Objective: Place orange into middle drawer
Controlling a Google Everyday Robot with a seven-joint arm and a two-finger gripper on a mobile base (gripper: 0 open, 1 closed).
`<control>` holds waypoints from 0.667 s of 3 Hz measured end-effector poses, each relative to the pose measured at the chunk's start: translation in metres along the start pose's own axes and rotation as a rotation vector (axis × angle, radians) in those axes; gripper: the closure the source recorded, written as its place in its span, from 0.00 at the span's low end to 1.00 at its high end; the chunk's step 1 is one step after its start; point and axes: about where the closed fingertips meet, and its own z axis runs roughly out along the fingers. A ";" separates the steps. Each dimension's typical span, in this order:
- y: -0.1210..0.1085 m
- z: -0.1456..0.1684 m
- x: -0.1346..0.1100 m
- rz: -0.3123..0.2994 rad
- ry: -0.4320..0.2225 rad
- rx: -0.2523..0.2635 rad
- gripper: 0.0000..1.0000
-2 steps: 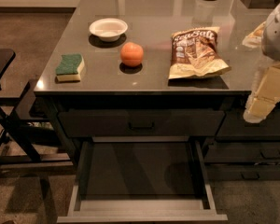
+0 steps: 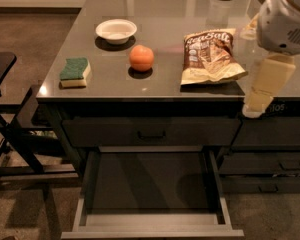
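The orange [image 2: 141,58] on the counter [image 2: 165,14], the middle drawer [image 2: 152,219] open below
We see the gripper [image 2: 255,109] hanging by the counter's front edge, just right of the chip bag [image 2: 210,56] (wide open). The orange sits well to its left, past the bag; the middle drawer gapes below and left of it.

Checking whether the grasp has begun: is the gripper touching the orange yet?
Apart. The camera view shows the gripper hanging at the right front edge of the counter, with the chip bag lying between it and the orange.
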 end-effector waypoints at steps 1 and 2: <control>-0.014 0.007 -0.028 -0.046 -0.003 0.002 0.00; -0.014 0.007 -0.028 -0.046 -0.004 0.002 0.00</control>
